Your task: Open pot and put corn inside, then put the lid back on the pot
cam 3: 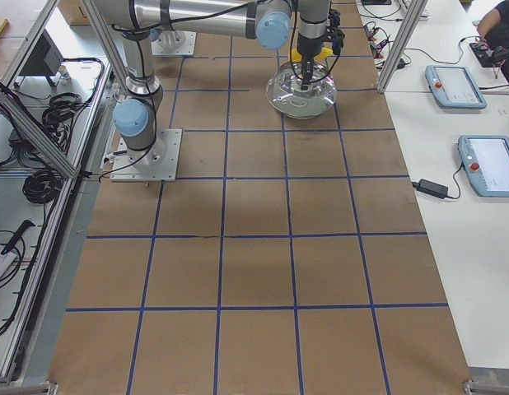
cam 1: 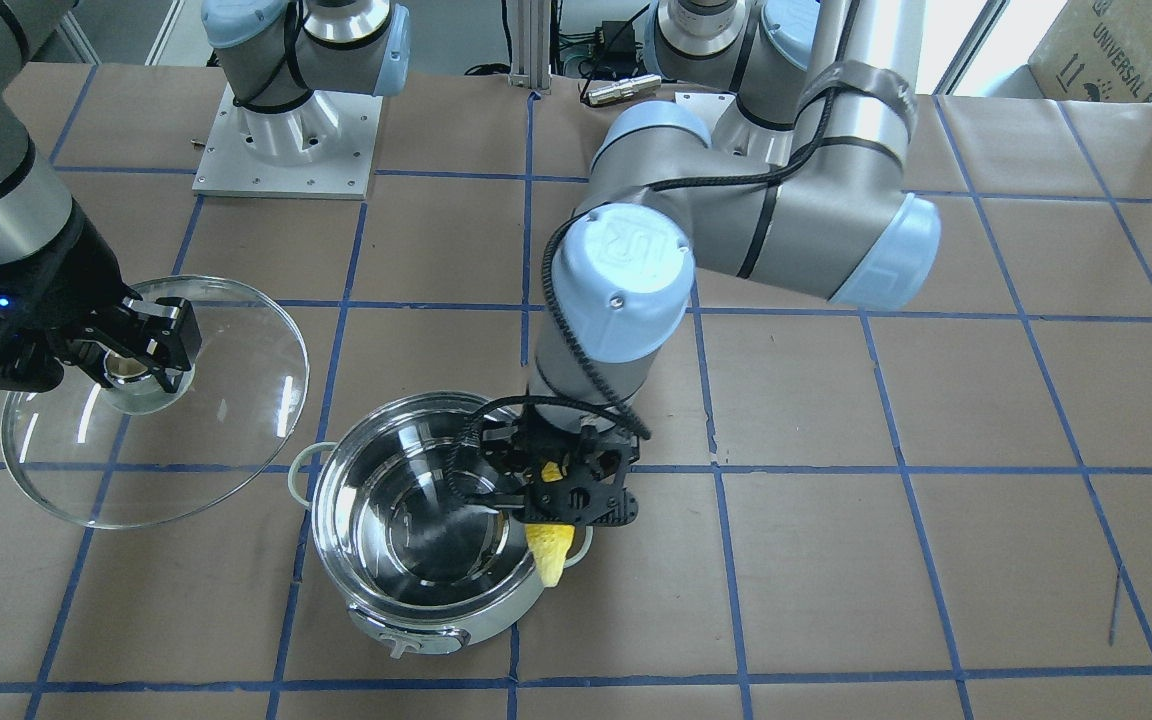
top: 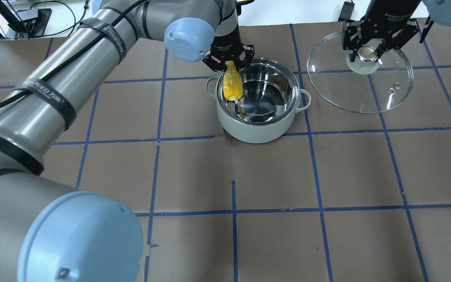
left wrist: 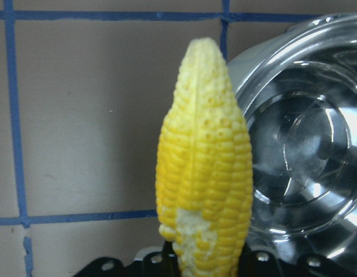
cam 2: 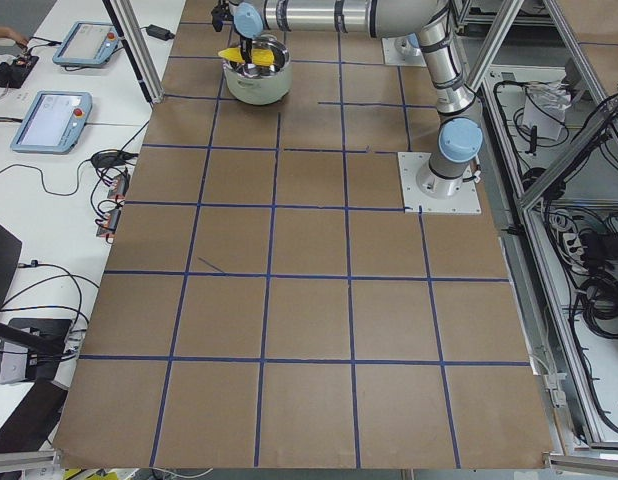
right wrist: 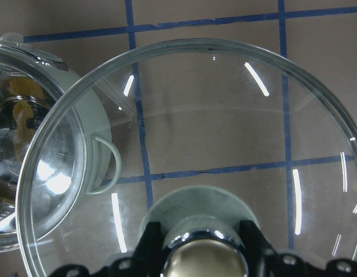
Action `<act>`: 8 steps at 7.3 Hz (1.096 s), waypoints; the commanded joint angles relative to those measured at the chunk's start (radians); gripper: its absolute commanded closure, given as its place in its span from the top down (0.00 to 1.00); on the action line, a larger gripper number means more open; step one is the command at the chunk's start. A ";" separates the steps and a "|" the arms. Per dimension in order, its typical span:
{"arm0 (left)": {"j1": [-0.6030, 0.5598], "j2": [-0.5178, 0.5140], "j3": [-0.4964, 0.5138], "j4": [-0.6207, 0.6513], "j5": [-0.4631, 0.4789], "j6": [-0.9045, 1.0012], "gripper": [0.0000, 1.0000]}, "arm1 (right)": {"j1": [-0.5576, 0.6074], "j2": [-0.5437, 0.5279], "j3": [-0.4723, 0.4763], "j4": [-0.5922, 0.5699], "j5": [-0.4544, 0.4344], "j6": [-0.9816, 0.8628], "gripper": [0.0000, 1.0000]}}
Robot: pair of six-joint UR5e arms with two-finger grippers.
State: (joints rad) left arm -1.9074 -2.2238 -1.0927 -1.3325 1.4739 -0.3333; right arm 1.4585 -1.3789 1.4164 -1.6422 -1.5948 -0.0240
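Corn (top: 232, 84), a yellow cob, is held level, crosswise, in the left gripper (top: 229, 64), whose fingers are clamped around its middle. The cob is over the rim of the pot (top: 255, 131) on the robot's left side, just by a loop handle (top: 208, 84), and not yet down in the steel bowl; whether it touches the rim cannot be told. The pot stands uncovered on the brown table (top: 272, 176) with its blue tape grid. Just beside it, on the robot's right, the glass lid (top: 382, 90) is held tilted by the right gripper (top: 367, 55), pinched tight on the lid's beige knob (right wrist: 204, 262).
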 commanded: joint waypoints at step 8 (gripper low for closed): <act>-0.056 -0.082 0.060 -0.036 0.017 -0.027 1.00 | -0.015 -0.002 0.001 0.008 -0.001 -0.005 0.24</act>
State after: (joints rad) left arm -1.9631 -2.3182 -1.0324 -1.3638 1.4881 -0.3605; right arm 1.4435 -1.3803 1.4174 -1.6338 -1.5958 -0.0289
